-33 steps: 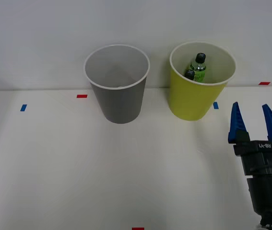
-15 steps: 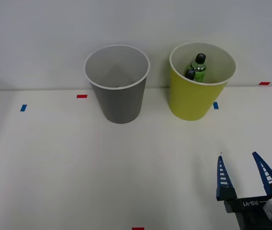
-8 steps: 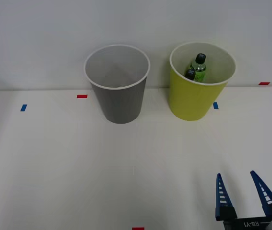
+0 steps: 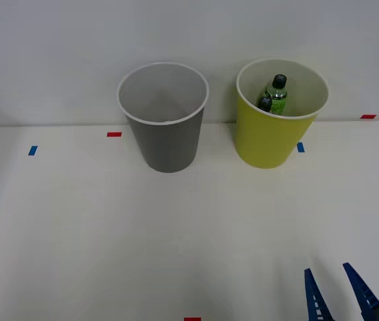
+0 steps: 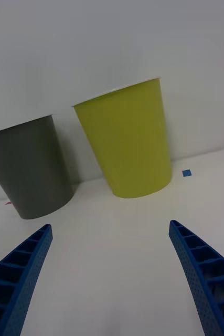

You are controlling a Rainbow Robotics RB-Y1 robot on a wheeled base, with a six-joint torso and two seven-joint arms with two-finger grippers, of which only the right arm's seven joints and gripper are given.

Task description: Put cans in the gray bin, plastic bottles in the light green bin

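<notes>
Gray bin [image 4: 164, 120] and green bin [image 4: 279, 115] upright side by side at far edge of white tabletop [image 4: 109, 234], apart from each other, gray to the left. Two black-capped bottles [image 4: 274, 95] standing inside green bin, one green with silvery neck, the other mostly hidden behind the rim. Right gripper [image 4: 339, 294] low at near right edge of tabletop, well apart from both bins, blue ribbed fingers [image 5: 22, 273] spread wide and holding nothing; small blue tape mark [image 5: 186, 172] just beside green bin base.
</notes>
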